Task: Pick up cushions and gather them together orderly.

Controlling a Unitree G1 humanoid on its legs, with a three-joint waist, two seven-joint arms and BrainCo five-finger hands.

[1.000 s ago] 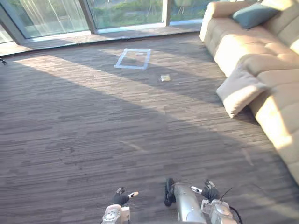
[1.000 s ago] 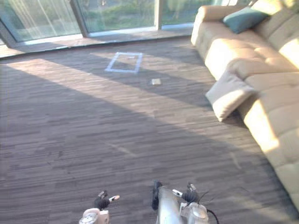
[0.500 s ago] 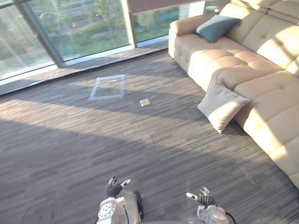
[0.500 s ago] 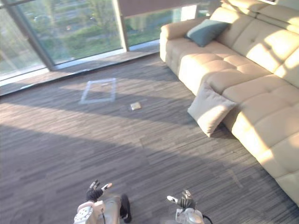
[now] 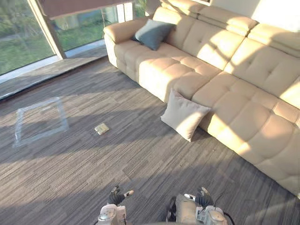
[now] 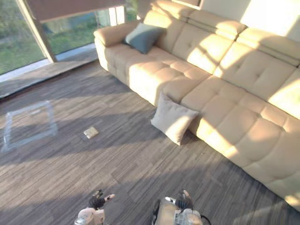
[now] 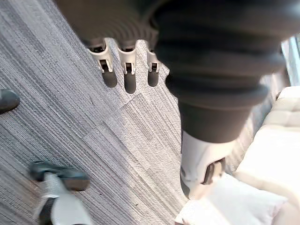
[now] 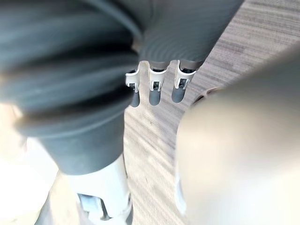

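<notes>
A: Left eye view, count first. Cushions: two. One beige cushion (image 5: 184, 114), one blue-grey cushion (image 5: 151, 33). One sofa (image 5: 225, 61), cream, tufted.

B: Where does each sit?

A: The beige cushion is on the floor (image 5: 117, 159) near frame centre, tilted, with its back edge leaning on the sofa's front. The blue-grey cushion is up at 12 o'clock, on the seat, propped in the armrest corner.

B: Hands?

A: Two. Left hand (image 5: 116, 197) at 6 o'clock, right hand (image 5: 201, 199) toward 5 o'clock, both well above the floor. In the left wrist view the fingers (image 7: 127, 70) are straight and apart, with nothing in them. In the right wrist view the fingers (image 8: 154, 89) are the same, straight and empty.

B: Cushion relative to the fingers?

A: The beige cushion is well apart from both, about 1 o'clock from the left hand and 12 o'clock from the right. No contact.

B: Surface, room?

A: Grey-brown striped carpet, sunlit in bands. One taped rectangle (image 5: 40, 123) at 9 o'clock, with one small flat square (image 5: 101, 128) near it. Glazed wall (image 5: 23, 47) at 10 to 11 o'clock.
</notes>
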